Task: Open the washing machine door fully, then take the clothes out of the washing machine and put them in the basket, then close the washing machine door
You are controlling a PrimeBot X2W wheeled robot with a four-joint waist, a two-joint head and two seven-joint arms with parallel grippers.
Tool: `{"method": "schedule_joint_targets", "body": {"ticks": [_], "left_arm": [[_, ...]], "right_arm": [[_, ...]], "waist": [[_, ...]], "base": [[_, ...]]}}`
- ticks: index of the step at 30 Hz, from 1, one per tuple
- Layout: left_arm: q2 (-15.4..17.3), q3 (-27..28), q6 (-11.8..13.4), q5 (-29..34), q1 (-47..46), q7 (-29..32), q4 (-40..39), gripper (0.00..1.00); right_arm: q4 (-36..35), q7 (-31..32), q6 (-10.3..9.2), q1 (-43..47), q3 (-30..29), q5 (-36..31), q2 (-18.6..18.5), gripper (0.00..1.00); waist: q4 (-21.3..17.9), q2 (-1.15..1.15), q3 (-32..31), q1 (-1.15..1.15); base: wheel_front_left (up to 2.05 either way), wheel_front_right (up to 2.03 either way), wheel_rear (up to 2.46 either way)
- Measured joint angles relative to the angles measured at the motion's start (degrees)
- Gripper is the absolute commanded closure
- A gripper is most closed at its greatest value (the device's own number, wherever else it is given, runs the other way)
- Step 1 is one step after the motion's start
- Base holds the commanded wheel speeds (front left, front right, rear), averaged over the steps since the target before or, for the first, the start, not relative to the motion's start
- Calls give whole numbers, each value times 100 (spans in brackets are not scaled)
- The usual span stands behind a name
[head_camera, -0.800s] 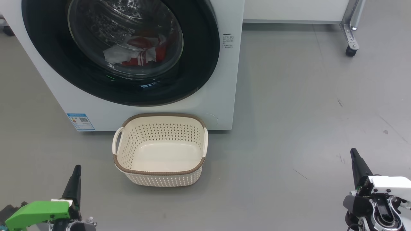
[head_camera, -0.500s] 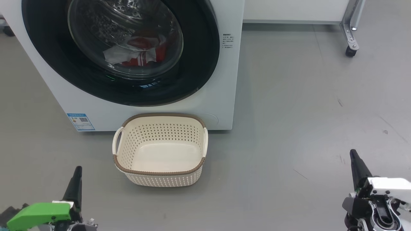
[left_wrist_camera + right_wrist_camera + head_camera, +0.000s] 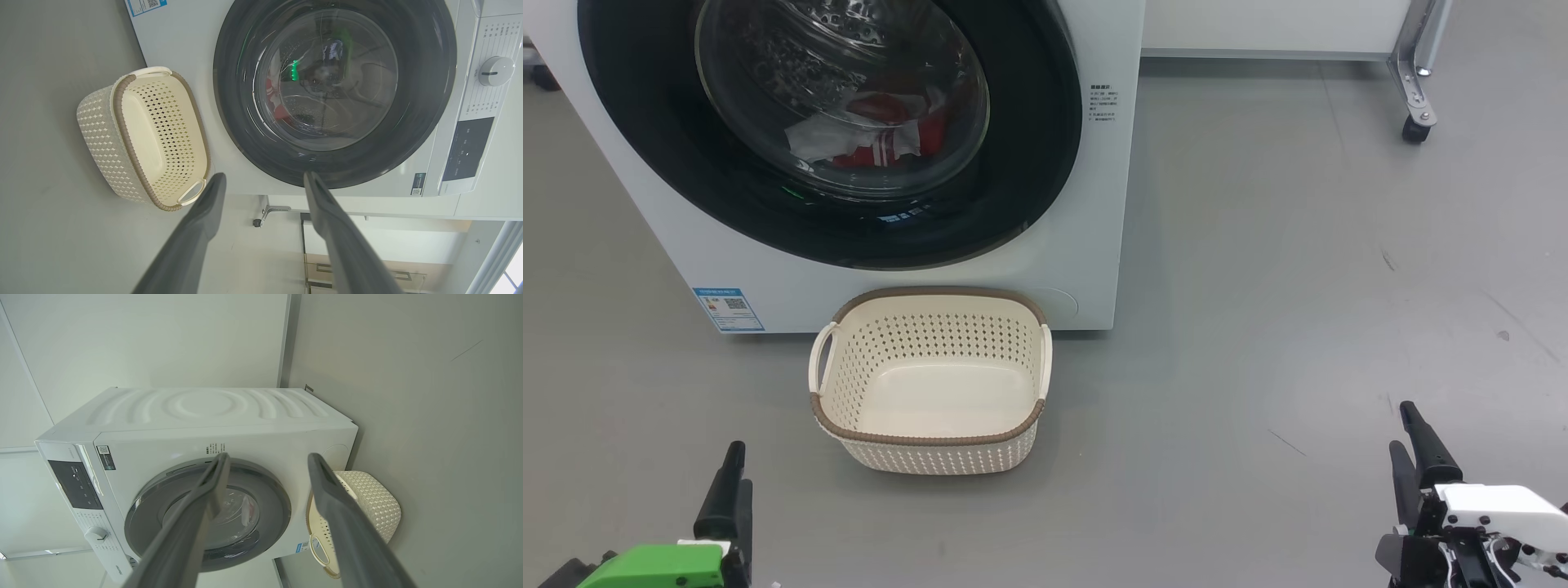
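Head view has the washing machine door (image 3: pixel 1029 163) shut on the clothes (image 3: pixel 878 143), the basket (image 3: pixel 931 292) empty on the floor; left gripper (image 3: pixel 264 174) and right gripper (image 3: pixel 267 455) hang low, jaws wide, holding nothing; door-opening looks not yet begun, so a reach to its rim comes next.

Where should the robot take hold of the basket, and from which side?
Probably a side handle of the basket, approached from above with the jaws across the loop. The basket stands upright, and its two pale handles arch out from the short sides. Its far side stands close to the washing machine, so room is tight there.
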Motion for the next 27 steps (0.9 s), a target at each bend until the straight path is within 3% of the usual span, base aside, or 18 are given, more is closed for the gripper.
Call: {"method": "schedule_joint_targets", "body": {"ticks": [22, 27], "left_arm": [[4, -69, 0, 337, 2, -463, -512, 0], [8, 38, -1, 722, 4, -560, -580, 0]], "right_arm": [[-469, -456, 1, -9, 130, -523, -25, 0], [-602, -559, 1, -23, 108, -784, -35, 0]], "waist": [[19, 0, -4, 0], [25, 0, -7, 0]], "base": [[0, 0, 0], [0, 0, 0]]}}
